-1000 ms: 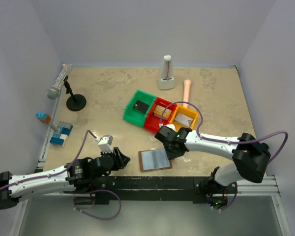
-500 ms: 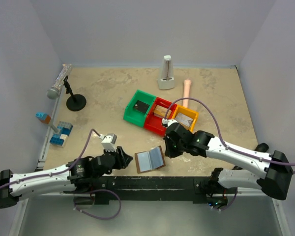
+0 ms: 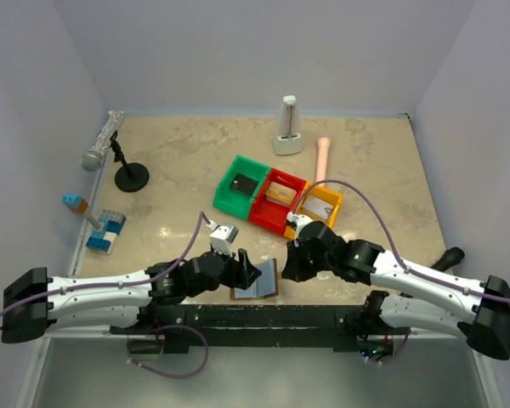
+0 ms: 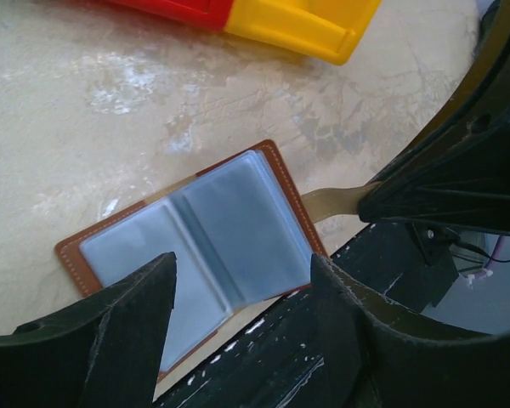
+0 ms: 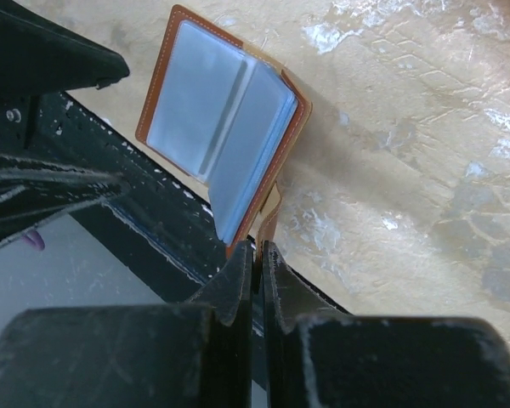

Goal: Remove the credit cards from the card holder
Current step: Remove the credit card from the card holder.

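Pinching the small brown tab (image 5: 270,204) of the card holder (image 3: 257,279) with the right gripper (image 5: 255,248), its fingers pressed together on that strip at the holder's right side. Hovering the left gripper (image 4: 242,263) just above the same holder, fingers spread wide to either side of the pale grey-blue panels and gripping nothing. Lying open and face up at the near edge of the table (image 3: 178,170), just short of the black rail (image 3: 280,319), near the red bin (image 4: 174,8) and yellow bin (image 4: 297,30) yet apart from both.
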